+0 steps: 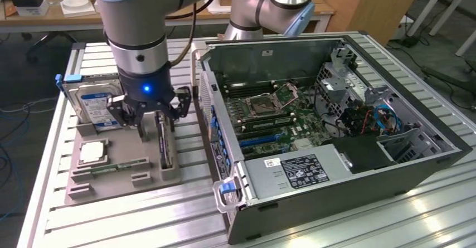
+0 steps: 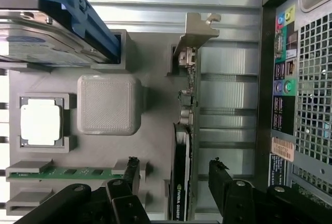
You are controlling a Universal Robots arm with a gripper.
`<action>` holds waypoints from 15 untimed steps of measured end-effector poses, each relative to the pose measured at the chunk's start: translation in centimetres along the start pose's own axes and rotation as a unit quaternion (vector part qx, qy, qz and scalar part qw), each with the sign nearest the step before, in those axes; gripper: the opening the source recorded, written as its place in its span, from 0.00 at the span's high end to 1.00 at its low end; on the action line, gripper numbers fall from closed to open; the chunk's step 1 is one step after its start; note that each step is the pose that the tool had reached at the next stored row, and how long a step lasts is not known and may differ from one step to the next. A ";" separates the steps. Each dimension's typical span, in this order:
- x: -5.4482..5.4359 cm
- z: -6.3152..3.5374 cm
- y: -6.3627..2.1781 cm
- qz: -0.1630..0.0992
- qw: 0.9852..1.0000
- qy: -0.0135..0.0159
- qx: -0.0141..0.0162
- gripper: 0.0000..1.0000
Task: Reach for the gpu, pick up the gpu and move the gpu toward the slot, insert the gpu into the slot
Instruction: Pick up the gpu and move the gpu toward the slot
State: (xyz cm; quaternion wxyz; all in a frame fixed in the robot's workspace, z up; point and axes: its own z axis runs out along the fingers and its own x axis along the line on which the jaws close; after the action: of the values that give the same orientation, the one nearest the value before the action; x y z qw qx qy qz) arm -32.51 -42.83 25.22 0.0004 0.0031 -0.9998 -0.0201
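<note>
pincer open, astride gpu | gpu on edge in grey tray | tray also holds hard drive

You'll find the gpu, a thin dark circuit card, has a glossy black shroud and a bare silver metal bracket, and it stands in a grey holder block of matt, finely grained plastic. At that holder's edge, the silver hard drive looks like brushed metal under a glossy blue label, and the square processor has a pale satin metal lid. Your slatted table is ribbed aluminium with a soft shine; the open computer case is dark painted sheet metal, partly perforated.
</note>
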 end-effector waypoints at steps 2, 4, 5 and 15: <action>0.0 0.20 -0.01 0.002 1.000 0.000 0.000 0.35; -0.1 0.36 -0.01 0.003 1.000 0.000 0.000 0.35; -0.1 0.47 -0.02 0.003 1.000 0.000 0.000 0.35; -0.1 2.14 -0.09 0.007 1.000 0.000 0.000 0.35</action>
State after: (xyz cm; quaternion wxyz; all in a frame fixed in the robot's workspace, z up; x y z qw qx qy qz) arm -32.41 -42.84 23.07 0.0002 -0.0042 -0.9998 -0.0201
